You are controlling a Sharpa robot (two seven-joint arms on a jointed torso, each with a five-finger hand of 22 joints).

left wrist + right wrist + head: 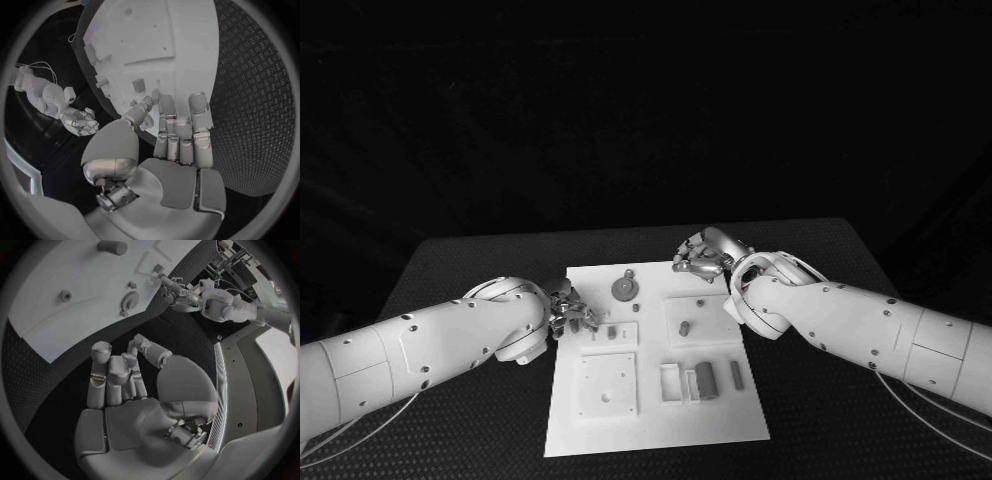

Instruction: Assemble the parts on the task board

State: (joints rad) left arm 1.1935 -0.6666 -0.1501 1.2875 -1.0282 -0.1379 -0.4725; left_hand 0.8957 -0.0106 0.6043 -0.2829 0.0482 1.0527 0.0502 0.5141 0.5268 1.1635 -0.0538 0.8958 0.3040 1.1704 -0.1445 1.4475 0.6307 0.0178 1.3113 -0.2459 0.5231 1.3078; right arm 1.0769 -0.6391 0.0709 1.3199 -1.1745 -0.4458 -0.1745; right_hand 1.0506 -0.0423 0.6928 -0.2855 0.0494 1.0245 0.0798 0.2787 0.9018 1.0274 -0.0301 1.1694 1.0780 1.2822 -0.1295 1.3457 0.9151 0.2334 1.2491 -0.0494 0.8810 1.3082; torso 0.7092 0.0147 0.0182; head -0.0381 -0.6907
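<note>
Both hands hold nothing, fingers loosely apart. The left hand (571, 312) hovers at the white board's (653, 425) edge; the right hand (705, 254) hovers above its far corner, beside the small parts (626, 288).

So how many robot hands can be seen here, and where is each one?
2. The left robot hand is at the left edge of the task board, towards its far end. The right robot hand is at the board's far right corner. None seems hidden.
</note>
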